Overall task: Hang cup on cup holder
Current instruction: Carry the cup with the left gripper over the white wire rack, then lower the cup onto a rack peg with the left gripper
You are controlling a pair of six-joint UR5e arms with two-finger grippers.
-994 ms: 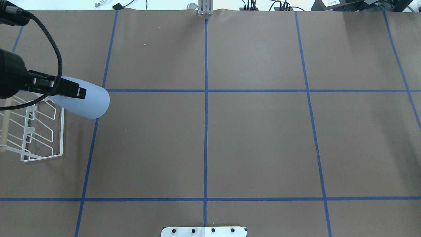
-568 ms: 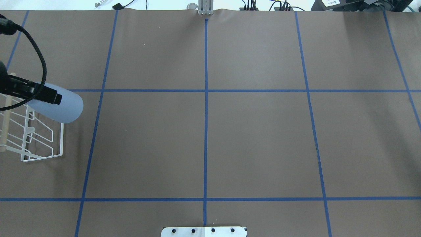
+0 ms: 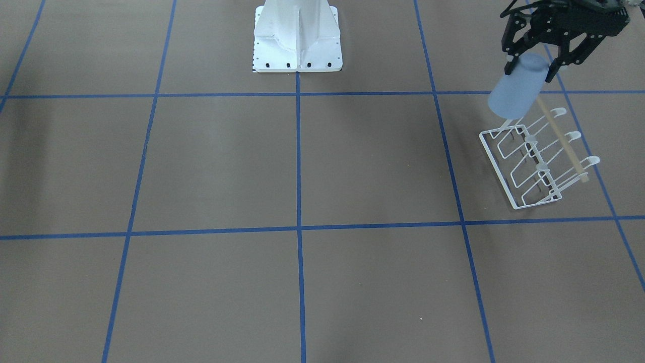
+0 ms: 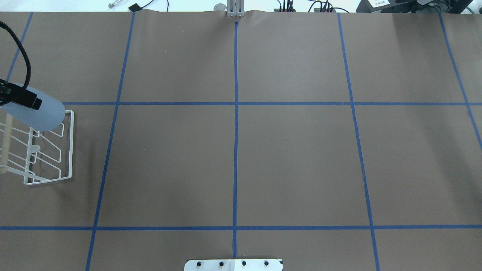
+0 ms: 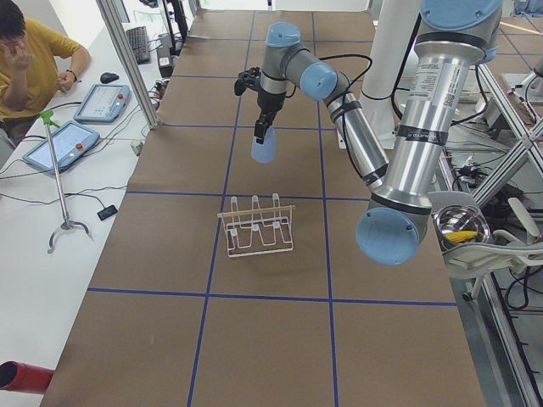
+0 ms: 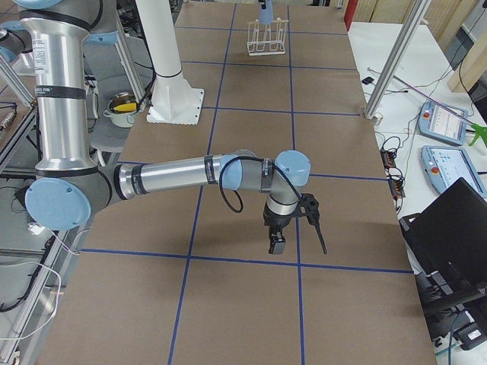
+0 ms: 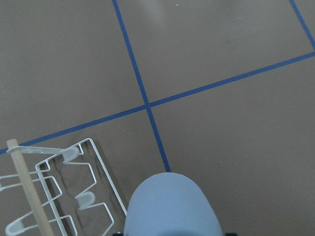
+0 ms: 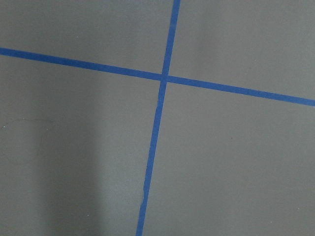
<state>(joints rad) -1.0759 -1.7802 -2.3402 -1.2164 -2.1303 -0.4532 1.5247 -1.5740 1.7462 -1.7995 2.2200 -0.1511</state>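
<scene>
near the cup holder's end: my left claw is gripping the cup by its base
rim: pointing down for a prong

cup above one end of cup holder, cup holder standing on table, robot's left side

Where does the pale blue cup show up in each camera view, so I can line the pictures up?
Exterior front-facing: cup upper right, by the cup holder.
Overhead exterior: cup at the left edge.
Exterior left: cup upper centre.
Exterior right: cup tiny at the top edge.
Left wrist-mounted: cup bottom centre.
Right wrist-mounted: not in it.
Shared landmark: the white cup holder, next to the cup in all five.
</scene>
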